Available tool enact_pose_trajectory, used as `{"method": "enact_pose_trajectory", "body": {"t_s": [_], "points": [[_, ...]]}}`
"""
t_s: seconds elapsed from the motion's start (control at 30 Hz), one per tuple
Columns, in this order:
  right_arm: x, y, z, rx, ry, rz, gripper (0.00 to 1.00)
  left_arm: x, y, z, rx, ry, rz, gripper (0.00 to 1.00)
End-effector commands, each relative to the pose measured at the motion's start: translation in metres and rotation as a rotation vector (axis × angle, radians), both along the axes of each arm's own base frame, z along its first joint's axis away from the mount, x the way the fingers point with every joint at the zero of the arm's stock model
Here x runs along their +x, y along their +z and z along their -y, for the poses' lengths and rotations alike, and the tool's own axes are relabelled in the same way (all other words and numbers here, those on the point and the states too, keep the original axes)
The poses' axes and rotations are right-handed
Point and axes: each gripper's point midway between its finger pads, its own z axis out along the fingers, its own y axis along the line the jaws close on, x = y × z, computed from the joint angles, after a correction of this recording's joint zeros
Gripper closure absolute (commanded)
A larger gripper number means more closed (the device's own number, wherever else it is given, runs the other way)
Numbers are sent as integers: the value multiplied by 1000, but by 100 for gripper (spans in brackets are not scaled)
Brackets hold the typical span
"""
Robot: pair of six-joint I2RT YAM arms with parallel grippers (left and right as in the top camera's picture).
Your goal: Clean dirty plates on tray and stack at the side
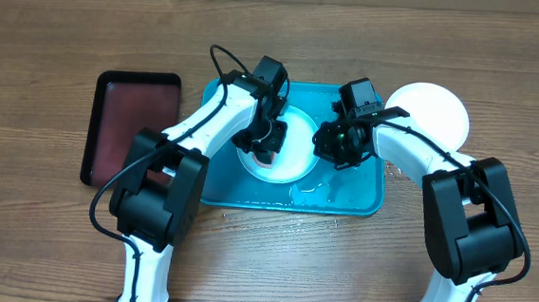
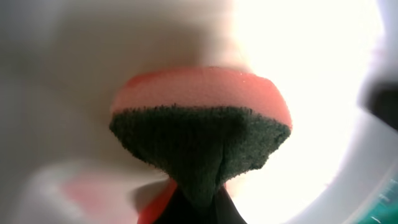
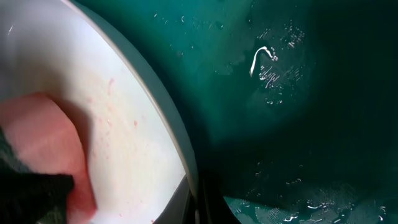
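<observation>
A white plate [image 1: 294, 143] lies in the turquoise tray [image 1: 361, 207]. My left gripper [image 1: 265, 151] is shut on a pink sponge [image 2: 199, 93] with a dark green scouring face, and the sponge presses on the plate [image 2: 74, 74]. A faint red smear [image 2: 87, 186] shows on the plate beside the left gripper [image 2: 199, 211]. My right gripper [image 1: 327, 141] is shut on the plate's right rim. In the right wrist view the right gripper [image 3: 199, 208] clamps the rim, the plate [image 3: 130, 130] bears red specks, and the sponge [image 3: 37, 143] sits at the left. Another white plate [image 1: 434, 110] rests on the tabletop right of the tray.
A black tray [image 1: 128, 127] with a dark red inside lies left of the turquoise one. Water drops and a puddle [image 1: 319, 188] wet the tray floor [image 3: 280, 124]. Brown wood-grain table [image 1: 272, 256] surrounds everything.
</observation>
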Motion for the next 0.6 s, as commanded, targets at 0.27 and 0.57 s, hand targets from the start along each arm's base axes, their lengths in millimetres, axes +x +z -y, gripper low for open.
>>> {"method": "enact_pose_trajectory", "body": {"t_s": [0.27, 0.57], "points": [[-17, -26, 7, -50, 5, -68, 96, 32, -13, -35, 246, 155, 156, 96], [-20, -26, 7, -46, 6, -83, 96, 39, -8, -68, 421, 269, 223, 96]]}}
